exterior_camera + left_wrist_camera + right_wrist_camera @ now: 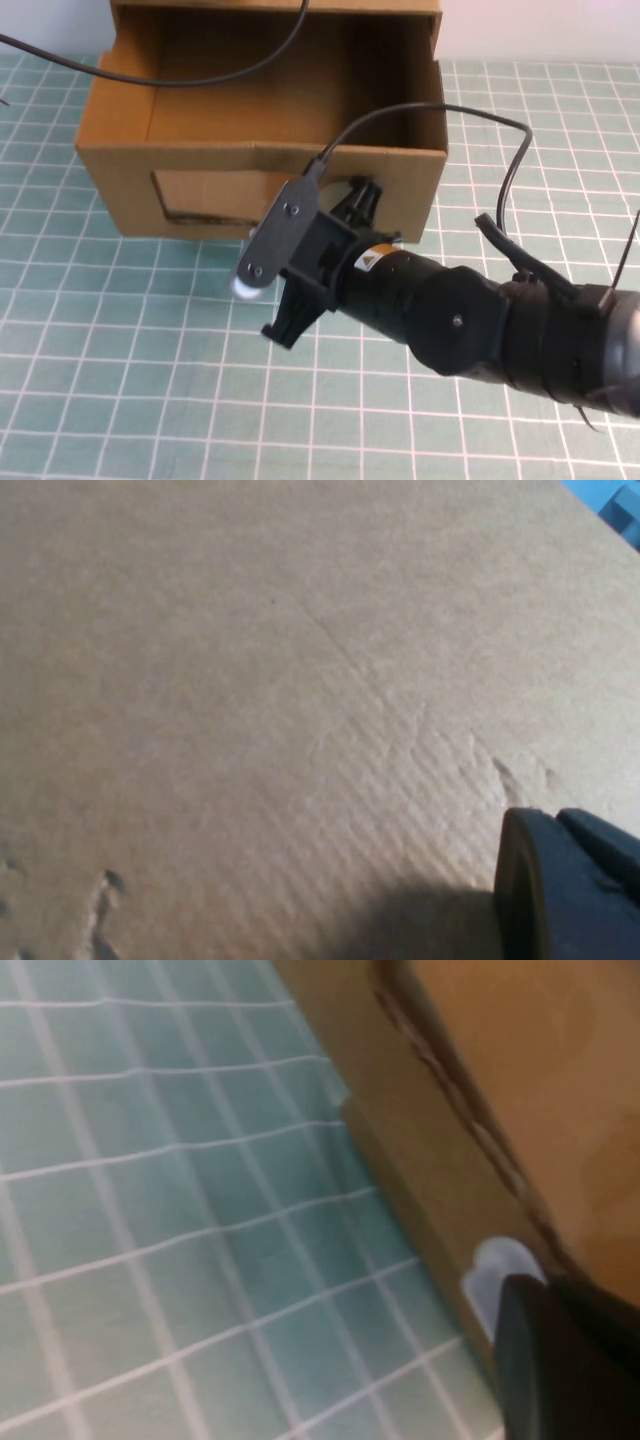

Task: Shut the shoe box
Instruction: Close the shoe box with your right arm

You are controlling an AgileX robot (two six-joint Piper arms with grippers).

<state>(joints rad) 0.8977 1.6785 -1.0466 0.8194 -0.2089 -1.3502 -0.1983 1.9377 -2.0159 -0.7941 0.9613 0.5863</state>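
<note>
- The shoe box sits at the far side of the table, a bit left of centre. Its drawer is pulled out toward the near side, so you look straight down into the empty tray, and the outer sleeve shows at the far edge.
- The front panel with the clear window faces near. The small white pull tab sits low on that panel, down by the mat.
- The right gripper is still moving, close to the front panel. Its fingers are closed, though the wrist and camera bracket hide them from above.
- The left gripper doesn't show in the overhead shot at all. Its own camera is right up against plain cardboard with one dark finger in the corner, so it's near some cardboard face. I can't tell which one, or how open it is.
- Looks to me like the push step: the right arm is close to the drawer front, and the next move should be a straight shove toward the far side so the tray slides into the sleeve.
- The right fingers are about at the front's centre, but the drawer could still skew and catch its side walls on the sleeve's edges.
- Plenty of open green grid mat near and left, and the tray is empty, so nothing blocks the slide.
</note>
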